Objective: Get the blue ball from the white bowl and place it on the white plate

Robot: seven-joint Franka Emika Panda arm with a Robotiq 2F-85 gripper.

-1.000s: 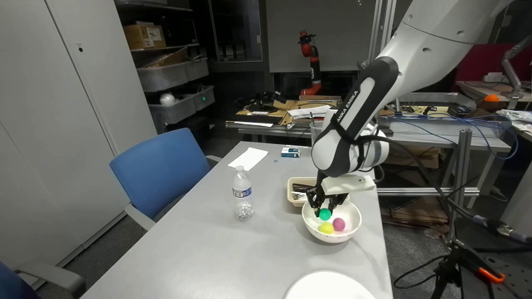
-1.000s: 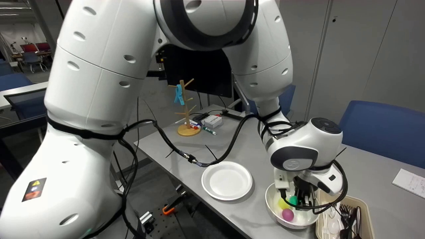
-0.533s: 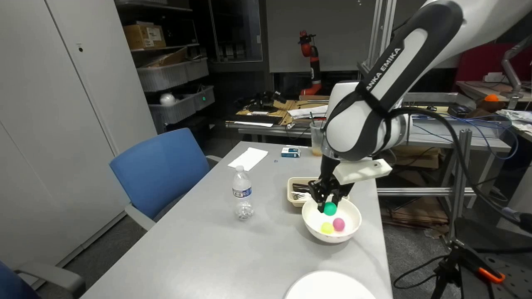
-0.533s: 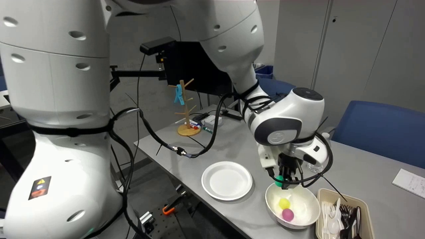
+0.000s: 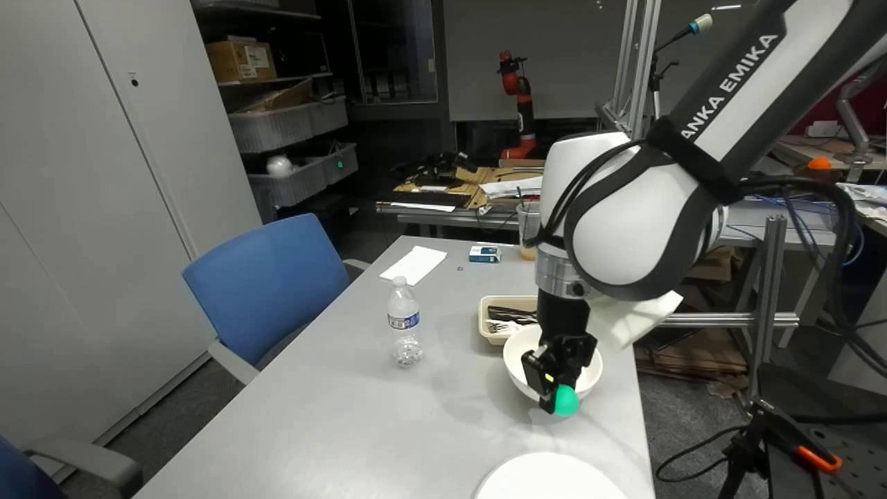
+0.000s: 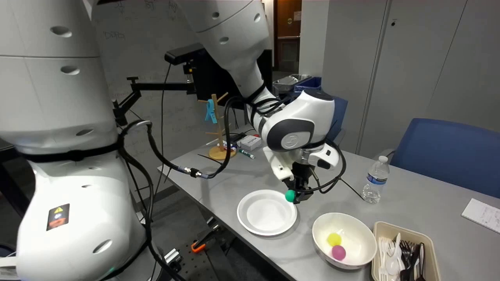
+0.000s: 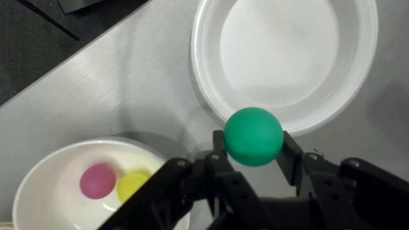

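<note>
Since the earlier frame, the end effector (image 7: 253,140) has carried the green ball (image 6: 290,196) away from the white bowl (image 6: 361,238), lower right in an exterior view, nearer the white plate (image 6: 266,212). Partly spread fingers (image 7: 219,142) grip it mid-frame in the wrist view, its outline crossing the plate's lower rim.

A strip of table (image 7: 153,105) is left open between the white plate (image 7: 278,48) and the white bowl (image 6: 361,234), and the plate's middle can be reached from above over a low rim, near which the green ball (image 6: 290,196) is held by the gripper (image 7: 254,140). Low passage at the bowl is barred by its deep side and, just beside it, the cutlery tray (image 6: 406,232). An upright water bottle (image 6: 376,181) and a wooden stand (image 6: 222,155) are set apart from the plate.
</note>
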